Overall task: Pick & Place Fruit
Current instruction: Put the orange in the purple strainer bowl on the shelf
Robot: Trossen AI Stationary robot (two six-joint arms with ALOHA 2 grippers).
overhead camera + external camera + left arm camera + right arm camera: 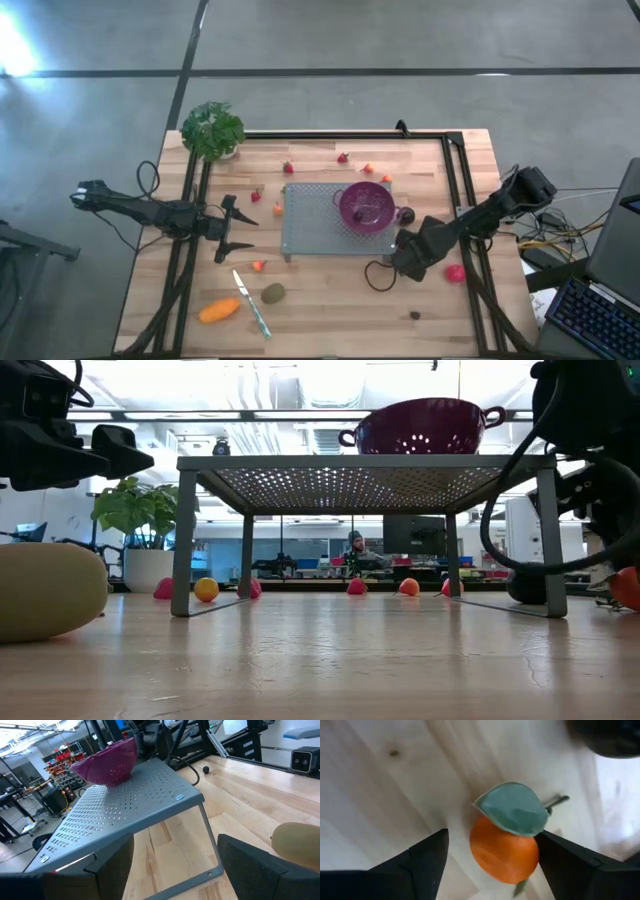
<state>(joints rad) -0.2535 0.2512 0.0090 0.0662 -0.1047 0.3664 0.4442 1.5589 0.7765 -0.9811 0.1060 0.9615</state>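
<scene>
Two dark fingers (427, 860) of the right gripper (492, 857) stand wide apart, empty, flanking a small orange fruit (502, 850) with a green leaf (512, 812) on the table (380, 785). Likely light, rigid, smooth: grasp across its round middle, below the leaf. Left gripper (232, 228) waits open beside the rack (310, 225).

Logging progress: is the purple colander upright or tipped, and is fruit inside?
Upright: the purple colander sits rim-up on the grey perforated stand. Fruit inside: yes, a small dark one.
</scene>
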